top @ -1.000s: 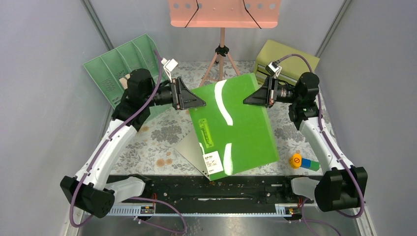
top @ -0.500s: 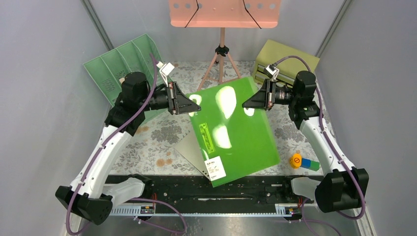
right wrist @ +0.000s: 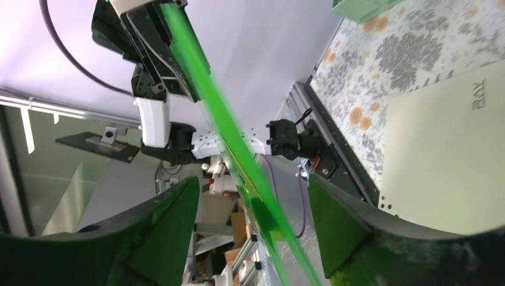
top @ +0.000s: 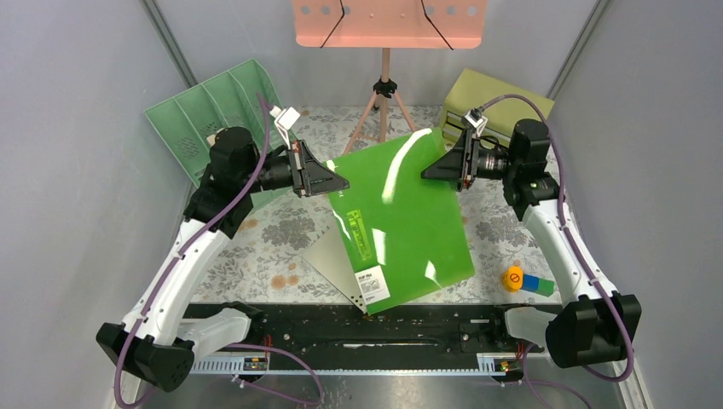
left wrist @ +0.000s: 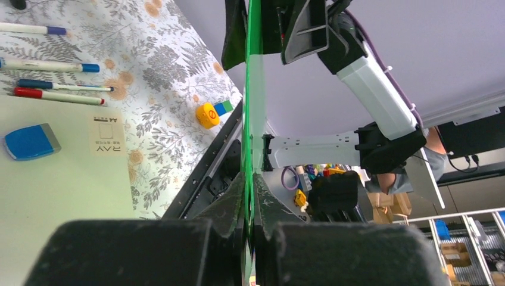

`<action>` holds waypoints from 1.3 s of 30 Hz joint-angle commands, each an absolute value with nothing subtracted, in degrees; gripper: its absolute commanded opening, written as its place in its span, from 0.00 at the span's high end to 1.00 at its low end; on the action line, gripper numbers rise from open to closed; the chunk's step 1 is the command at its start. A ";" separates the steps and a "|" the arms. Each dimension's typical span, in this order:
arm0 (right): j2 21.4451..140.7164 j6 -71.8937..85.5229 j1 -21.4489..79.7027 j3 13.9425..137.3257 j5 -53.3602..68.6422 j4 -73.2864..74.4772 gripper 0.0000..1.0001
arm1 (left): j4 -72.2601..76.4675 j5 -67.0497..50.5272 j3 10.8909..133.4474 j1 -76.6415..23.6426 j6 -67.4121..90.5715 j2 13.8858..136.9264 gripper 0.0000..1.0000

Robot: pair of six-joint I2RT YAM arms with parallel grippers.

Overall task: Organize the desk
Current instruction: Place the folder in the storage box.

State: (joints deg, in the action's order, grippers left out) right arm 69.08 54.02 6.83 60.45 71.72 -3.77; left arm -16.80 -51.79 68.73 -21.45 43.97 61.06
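Note:
A glossy green folder [top: 401, 217] with a white label is held tilted above the desk [top: 256, 247], its lower corner near the front rail. My left gripper [top: 341, 181] is shut on the folder's left edge; in the left wrist view the thin green sheet [left wrist: 253, 89] runs edge-on between the closed fingers of that gripper [left wrist: 248, 179]. At the folder's upper right edge my right gripper [top: 429, 170] stands open. In the right wrist view the folder [right wrist: 202, 77] passes through the gap of this gripper [right wrist: 253, 182] without touching either finger.
A white A4 pad [top: 328, 260] lies under the folder, with a blue eraser [left wrist: 30, 141] on it and pens beside it. A green file sorter [top: 205, 111], pink music stand [top: 388, 21] and olive drawer box [top: 494, 98] stand at the back. A yellow-blue toy [top: 522, 279] lies front right.
My left gripper has closed on the folder's left edge. My right gripper has opened and let go of the right edge. The folder has tipped and shifted slightly left.

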 commanded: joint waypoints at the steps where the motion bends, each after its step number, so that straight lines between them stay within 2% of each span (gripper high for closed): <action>1: 70.10 46.41 5.01 66.89 66.61 8.17 0.20 | -15.85 -46.99 71.31 -21.27 43.14 58.86 1.00; 7: 72.67 40.14 2.66 73.82 58.34 23.41 0.11 | -24.09 -36.62 72.43 -21.09 39.01 57.30 1.00; 11: 74.15 31.99 1.84 79.29 47.51 37.77 0.08 | -28.73 -29.43 73.15 -20.57 37.30 56.24 1.00; 14: 74.23 29.58 1.75 81.22 42.63 42.88 0.06 | -31.97 -25.31 74.44 -20.22 36.08 55.65 1.00; 23: 72.52 28.61 1.64 80.07 34.86 46.17 0.01 | -40.14 -6.66 77.86 -19.70 33.41 51.77 1.00; 35: 73.01 27.76 1.53 80.23 36.01 46.98 0.01 | -45.25 13.12 81.76 -19.62 29.92 45.41 1.00; 39: 72.69 26.22 1.49 80.14 35.99 48.26 0.01 | -45.64 16.41 83.68 -19.62 26.35 45.12 1.00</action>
State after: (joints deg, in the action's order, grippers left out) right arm 74.15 28.60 1.74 79.13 35.59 46.24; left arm -48.25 8.93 79.44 -19.94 30.02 45.82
